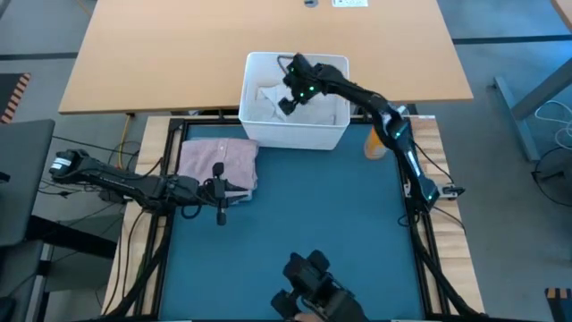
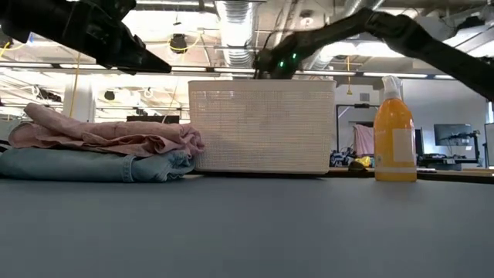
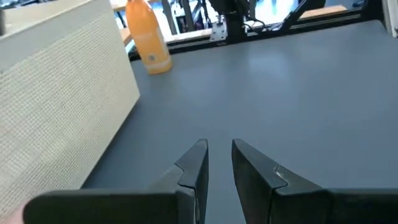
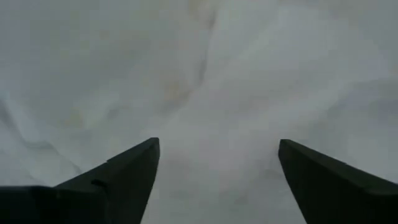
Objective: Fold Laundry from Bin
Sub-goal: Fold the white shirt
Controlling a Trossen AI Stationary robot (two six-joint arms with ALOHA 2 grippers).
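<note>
White cloth (image 4: 211, 87) fills the right wrist view, soft and creased, lying just beyond the right gripper (image 4: 217, 180), whose 2 dark fingers (image 4: 124, 180) stand wide apart with nothing between them. That gripper is down inside the bin (image 1: 332, 134), a white rectangular tub with rounded corners and a finely meshed wall, standing at the far edge of the teal-blue mat (image 1: 304, 224). Judging from this, the step in hand is fetching the next garment: the open jaws look poised over a ridge of the cloth, and the next move calls for lowering onto a fold, closing on a single layer, and lifting it clear of the rim without dragging the tub. The left gripper (image 3: 217, 158) waits well above the mat near its left edge, jaws narrowly apart and holding nothing. Just beside it, by the mat's far left corner, sits a stack of 2 folded garments: a dusty pink shirt (image 1: 220, 161), soft and slightly rumpled, on top of light blue denim jeans (image 2: 93, 164), heavier and flatter. An orange spray bottle (image 2: 394, 131) with a white nozzle stands upright on the bin's right, near the mat's far right corner.
</note>
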